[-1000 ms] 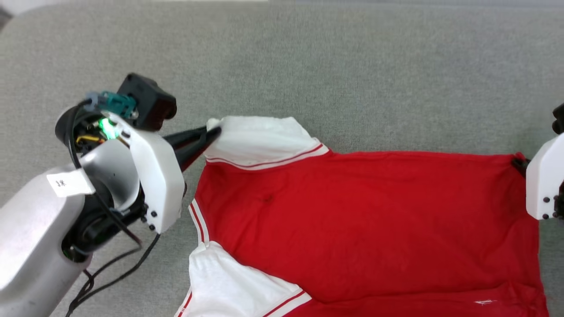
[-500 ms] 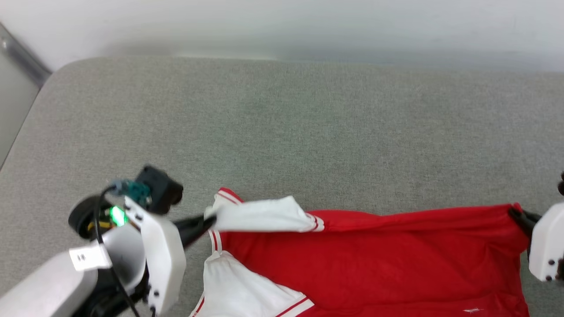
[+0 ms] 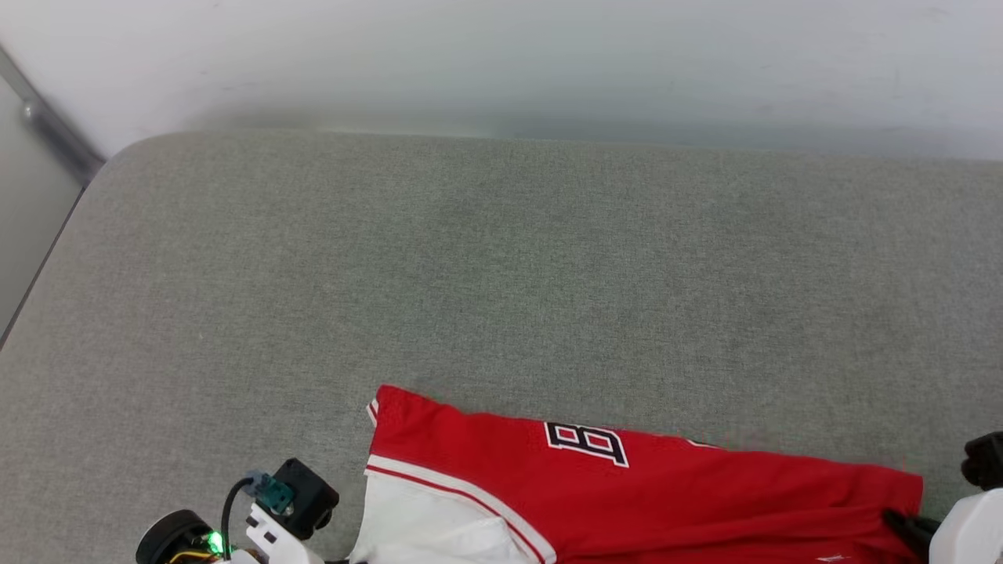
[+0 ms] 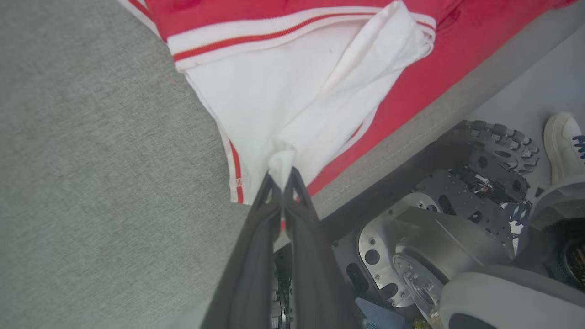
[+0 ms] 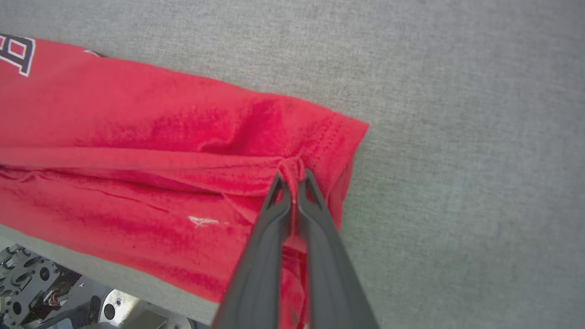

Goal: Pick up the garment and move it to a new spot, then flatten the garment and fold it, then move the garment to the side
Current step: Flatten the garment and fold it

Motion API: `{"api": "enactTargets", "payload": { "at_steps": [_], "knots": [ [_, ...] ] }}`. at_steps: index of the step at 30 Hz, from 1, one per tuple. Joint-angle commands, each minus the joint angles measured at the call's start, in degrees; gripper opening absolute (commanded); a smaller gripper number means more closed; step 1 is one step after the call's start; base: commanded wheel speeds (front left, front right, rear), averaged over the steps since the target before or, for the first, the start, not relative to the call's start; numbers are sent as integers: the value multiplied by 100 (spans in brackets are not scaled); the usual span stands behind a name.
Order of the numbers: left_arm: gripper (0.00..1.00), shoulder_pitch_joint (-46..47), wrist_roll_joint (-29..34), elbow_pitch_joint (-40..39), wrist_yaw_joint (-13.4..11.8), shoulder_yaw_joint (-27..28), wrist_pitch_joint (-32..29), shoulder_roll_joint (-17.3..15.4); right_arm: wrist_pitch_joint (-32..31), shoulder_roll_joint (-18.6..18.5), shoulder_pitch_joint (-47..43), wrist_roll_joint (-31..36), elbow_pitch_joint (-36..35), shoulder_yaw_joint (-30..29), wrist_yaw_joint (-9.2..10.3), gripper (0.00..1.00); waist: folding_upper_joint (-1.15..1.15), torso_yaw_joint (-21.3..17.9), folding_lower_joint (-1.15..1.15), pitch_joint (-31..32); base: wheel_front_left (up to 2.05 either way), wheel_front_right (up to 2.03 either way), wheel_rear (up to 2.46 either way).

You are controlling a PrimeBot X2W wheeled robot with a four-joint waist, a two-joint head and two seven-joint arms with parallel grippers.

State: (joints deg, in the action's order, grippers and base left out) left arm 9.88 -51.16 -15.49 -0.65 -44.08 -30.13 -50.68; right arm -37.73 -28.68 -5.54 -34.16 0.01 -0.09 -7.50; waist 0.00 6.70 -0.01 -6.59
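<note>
The garment lies at the near edge of the grey surface. The left gripper is closed on its white corner and the right gripper on its red hem, probably to fold it evenly.

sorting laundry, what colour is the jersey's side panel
White side panel, red-and-white trim; best in left wrist view.

A wide surface covered in grey woven fabric spans the middle of the head view, its upper-left corner rounded. A plain white wall runs along the top. A grey metal rail slants across the upper left. Pale grey floor lies at the upper right of the left wrist view. The light is soft and even.
</note>
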Motion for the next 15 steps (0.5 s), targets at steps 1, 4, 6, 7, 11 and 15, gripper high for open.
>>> {"api": "enactTargets", "payload": {
  "at_steps": [1, 4, 6, 7, 11, 15],
  "knots": [
    [0, -55, 89, 116, 48, -70, 24, 25, 91, -77, -109, -17, -16, 124, 2, 0, 0, -12, 1, -1, 0, 0, 0],
    [0, -105, 173, 317, 101, -164, 99, 107, 217, -235, -174, 34, 5, 361, 2, 0, 0, -33, 1, -23, 0, 0, 0],
    [0, -94, 227, 450, 159, -219, 157, 172, 315, -344, -178, 97, 48, 529, 2, 0, 0, -40, 1, -40, 0, 0, 0],
    [0, -85, 253, 512, 169, -246, 175, 200, 357, -398, -180, 119, 79, 611, 2, 0, 0, -44, 1, -56, 0, 0, 0],
    [0, -20, 357, 745, 254, -311, 261, 295, 526, -598, -125, 205, 203, 914, 2, 0, 0, -51, 1, -101, 0, 0, 0],
    [0, 19, 425, 924, 296, -375, 358, 410, 703, -725, -48, 207, 323, 1209, 2, 0, 0, -50, 1, -127, 0, 0, 0]
  ]
}}
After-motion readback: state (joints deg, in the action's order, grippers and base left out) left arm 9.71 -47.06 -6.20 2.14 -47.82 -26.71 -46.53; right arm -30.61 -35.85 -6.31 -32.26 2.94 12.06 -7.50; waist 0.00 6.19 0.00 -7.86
